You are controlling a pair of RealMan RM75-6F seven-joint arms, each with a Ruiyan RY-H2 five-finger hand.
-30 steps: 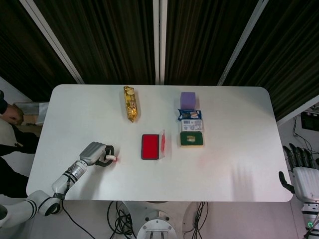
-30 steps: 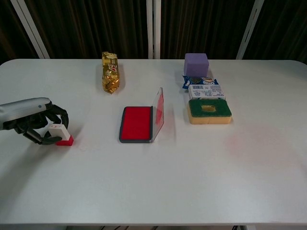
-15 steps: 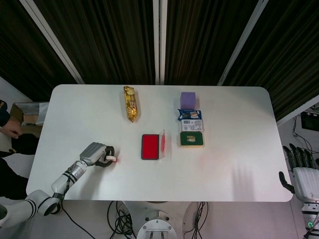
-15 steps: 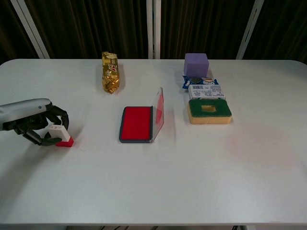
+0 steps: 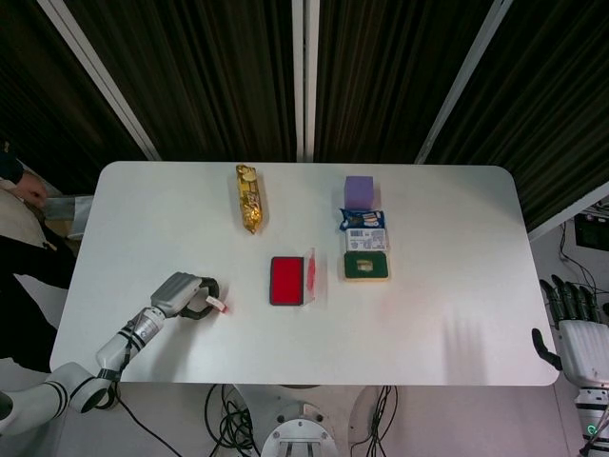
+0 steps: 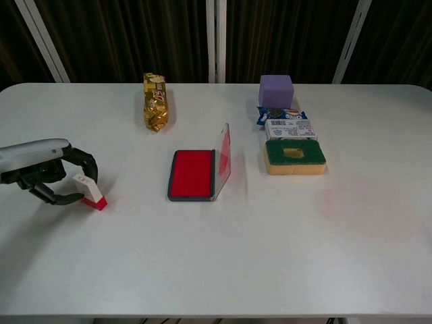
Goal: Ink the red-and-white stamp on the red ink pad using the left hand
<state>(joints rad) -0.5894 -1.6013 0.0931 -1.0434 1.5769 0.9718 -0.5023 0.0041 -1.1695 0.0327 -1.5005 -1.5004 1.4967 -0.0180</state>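
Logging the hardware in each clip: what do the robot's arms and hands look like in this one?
The left arm is silver-grey, built of rounded segments with dark bands at the joints. The left hand has a silver-grey back and black fingers. The right hand shows a pale grey palm shell with black fingers. No cables or markings can be made out on either.

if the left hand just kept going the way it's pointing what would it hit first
Likely the red ink pad. The left hand, opening around the stamp, points along bare table toward it; depth is hard to judge.
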